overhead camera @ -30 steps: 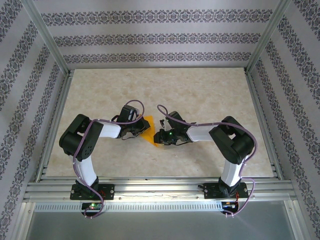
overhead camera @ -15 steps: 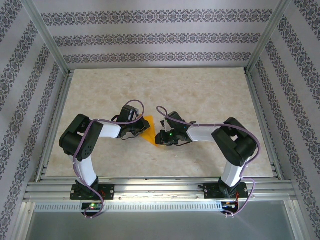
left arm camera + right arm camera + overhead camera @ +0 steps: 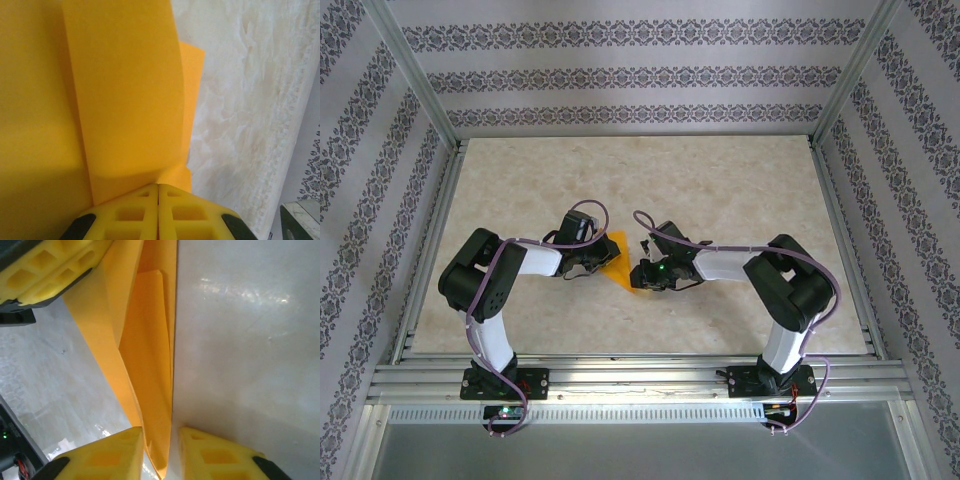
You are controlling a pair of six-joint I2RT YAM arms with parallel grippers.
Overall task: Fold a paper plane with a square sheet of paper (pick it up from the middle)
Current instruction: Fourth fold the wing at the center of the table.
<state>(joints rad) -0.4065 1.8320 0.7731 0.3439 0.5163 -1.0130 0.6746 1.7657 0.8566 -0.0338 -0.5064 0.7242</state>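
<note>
The square sheet of paper [image 3: 147, 365], thin bright orange and creased into a layered pointed wedge, sits mid-table [image 3: 720, 180] between both grippers, its long axis running from one to the other. The left gripper [image 3: 158, 192] has its ribbed yellow fingers pressed together on one end. The right gripper [image 3: 160, 436] stands narrowly apart astride the pointed end, not clamping, so the right arm looks best placed to pinch the next crease.
</note>
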